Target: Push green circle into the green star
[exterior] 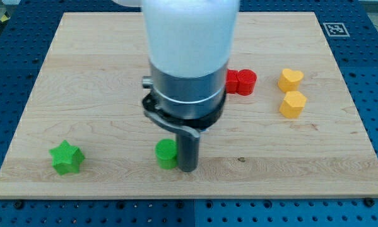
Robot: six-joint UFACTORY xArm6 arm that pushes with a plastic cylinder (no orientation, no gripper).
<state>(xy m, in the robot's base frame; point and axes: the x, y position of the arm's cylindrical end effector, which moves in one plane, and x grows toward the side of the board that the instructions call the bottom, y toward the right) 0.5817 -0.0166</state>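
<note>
My tip [187,168] sits on the bench [100,75], touching the green circle [166,153] from its 3 o'clock side. Green star [66,157] lies well apart at the circle's 9 o'clock. Push appears barely begun; the whole gap remains. No pincer fitted, so nothing is grasped: contact only. Red blocks [242,82] and yellow blocks [291,92] at 1–2 o'clock, clear of the path.

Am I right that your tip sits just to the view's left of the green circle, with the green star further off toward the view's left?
Not quite: the camera view shows my tip just to the view's right of the green circle, close against it. The green star does lie further toward the view's left.
</note>
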